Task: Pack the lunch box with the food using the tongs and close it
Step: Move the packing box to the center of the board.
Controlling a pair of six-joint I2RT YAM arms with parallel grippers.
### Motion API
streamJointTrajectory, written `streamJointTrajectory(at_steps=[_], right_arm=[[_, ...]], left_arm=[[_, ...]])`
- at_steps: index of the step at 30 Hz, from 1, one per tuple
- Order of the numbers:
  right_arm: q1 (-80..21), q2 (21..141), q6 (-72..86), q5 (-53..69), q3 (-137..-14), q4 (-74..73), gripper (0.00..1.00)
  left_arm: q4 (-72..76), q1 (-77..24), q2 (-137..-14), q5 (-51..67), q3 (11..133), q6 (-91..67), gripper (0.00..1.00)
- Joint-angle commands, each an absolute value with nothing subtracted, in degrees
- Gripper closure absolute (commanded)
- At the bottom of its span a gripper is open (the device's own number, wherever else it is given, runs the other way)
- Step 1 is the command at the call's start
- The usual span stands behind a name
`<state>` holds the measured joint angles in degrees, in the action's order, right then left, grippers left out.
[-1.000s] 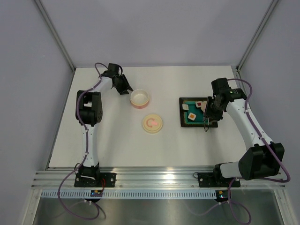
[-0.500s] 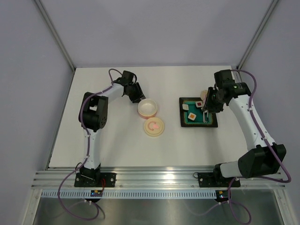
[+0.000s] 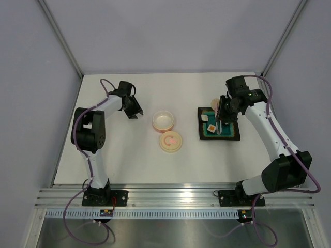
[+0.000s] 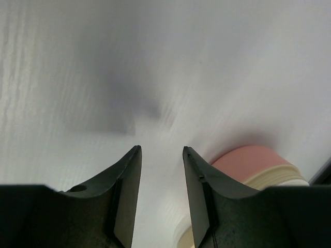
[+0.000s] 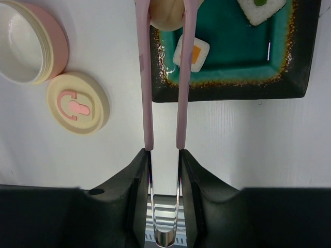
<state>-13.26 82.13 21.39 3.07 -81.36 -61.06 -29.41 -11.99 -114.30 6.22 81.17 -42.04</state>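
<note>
My right gripper (image 5: 163, 152) (image 3: 226, 110) is shut on the tongs (image 5: 146, 93), squeezing their two pink arms together. The tongs' pale cream tips are empty over the left edge of the tray. A white square with an orange centre (image 5: 191, 53) lies on the tray, and a green-centred piece (image 5: 261, 8) sits at its far side. The lunch box (image 3: 164, 120) (image 5: 31, 46) (image 4: 248, 161) stands open with nothing in it, left of the tray. My left gripper (image 3: 132, 108) (image 4: 161, 151) is open with nothing between its fingers, left of the box and apart from it.
The cream lid with a pink curl mark (image 3: 170, 140) (image 5: 77, 102) lies flat just in front of the lunch box. The dark teal-topped tray (image 3: 231, 135) (image 5: 232, 57) sits at the right of the white table. Grey walls close in the back and sides.
My left gripper pushed the lunch box right and nearer the lid, then drew back left. My right gripper moved left, carrying the empty tongs over the tray's left edge.
</note>
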Motion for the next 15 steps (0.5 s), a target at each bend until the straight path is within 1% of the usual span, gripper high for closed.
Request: streamJointTrajectory(at_steps=[1,6,15], right_arm=[[-16.5,83.3,22.4,4.3,-82.2,-57.8,1.00],[-19.5,86.1,22.6,4.6,-84.5,-57.2,1.00],[-21.8,88.2,22.9,4.9,-85.4,-56.7,1.00]], left_arm=[[-30.5,-12.4,-113.0,6.6,79.5,-39.7,0.59],[-28.6,-15.0,-115.6,9.9,79.4,-39.7,0.60],[-27.2,-21.4,-119.7,13.7,83.8,-40.7,0.59]])
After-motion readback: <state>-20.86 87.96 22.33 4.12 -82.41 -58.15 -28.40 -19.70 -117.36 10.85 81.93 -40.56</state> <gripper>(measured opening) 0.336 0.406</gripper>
